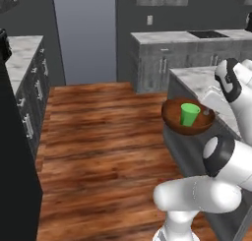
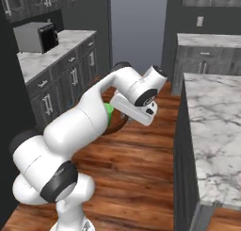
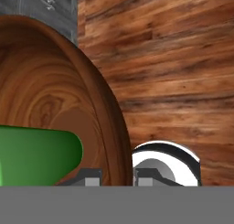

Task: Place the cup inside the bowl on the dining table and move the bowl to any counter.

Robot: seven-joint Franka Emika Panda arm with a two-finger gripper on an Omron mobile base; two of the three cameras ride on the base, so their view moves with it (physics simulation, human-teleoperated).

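Observation:
The dark reddish-brown bowl (image 1: 173,118) hangs in the air beside the dining table (image 1: 197,80), over the wooden floor. The green cup (image 1: 189,113) stands upright inside it. My gripper (image 3: 118,177) is shut on the bowl's rim (image 3: 112,127), one finger inside and one outside. In the left base view the gripper (image 1: 207,111) is at the bowl's right edge. In the right base view my arm hides most of the bowl (image 2: 118,125), and a sliver of the cup (image 2: 108,113) shows.
A marble counter (image 1: 167,37) on grey cabinets stands at the back under a white wall outlet (image 1: 149,19). Another counter (image 2: 52,48) with a microwave (image 2: 37,37) runs along the left wall. Open wooden floor (image 1: 103,136) lies between them.

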